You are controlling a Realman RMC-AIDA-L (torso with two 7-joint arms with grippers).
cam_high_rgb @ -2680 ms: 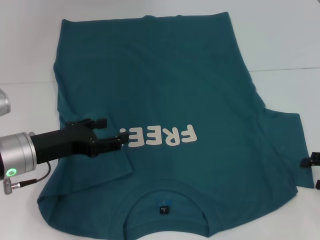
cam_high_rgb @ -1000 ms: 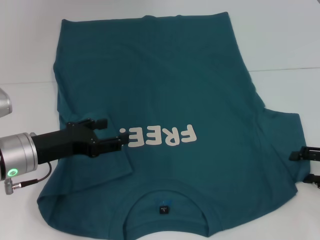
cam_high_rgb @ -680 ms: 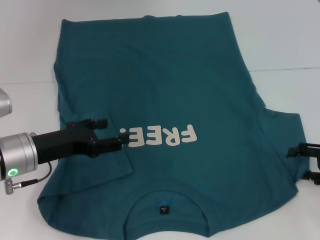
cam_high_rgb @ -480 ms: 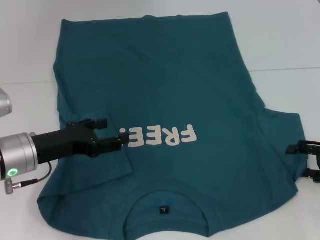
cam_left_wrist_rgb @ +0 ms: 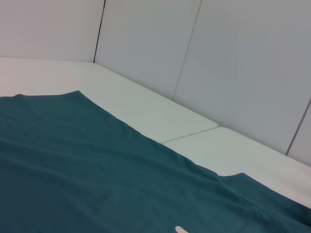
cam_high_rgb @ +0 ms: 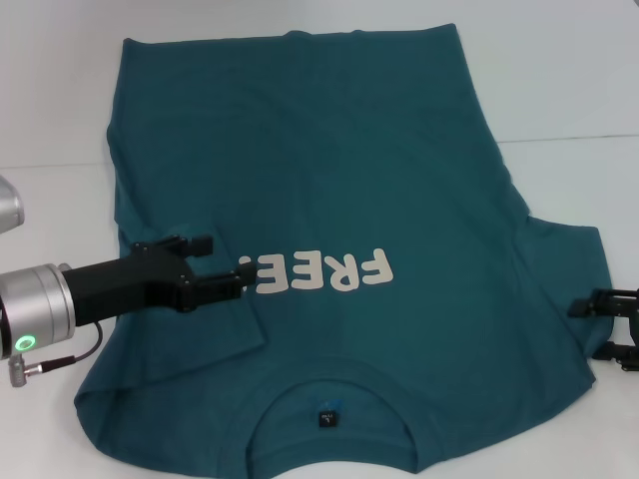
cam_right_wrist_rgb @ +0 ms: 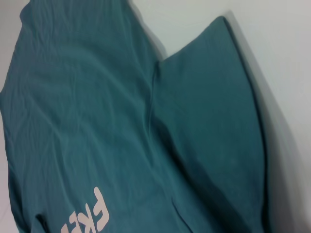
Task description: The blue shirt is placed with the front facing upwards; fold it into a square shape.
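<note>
Though spread, blue shirt (cam_high_rgb: 329, 200) under left gripper (cam_high_rgb: 222, 267)

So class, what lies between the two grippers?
In the head view, the blue shirt spans it, its white lettering just beyond the left gripper; the right gripper is at the sleeve's edge.

The blue shirt's (cam_high_rgb: 329, 180) collar edge and the right gripper (cam_high_rgb: 611, 327) are cut off.
</note>
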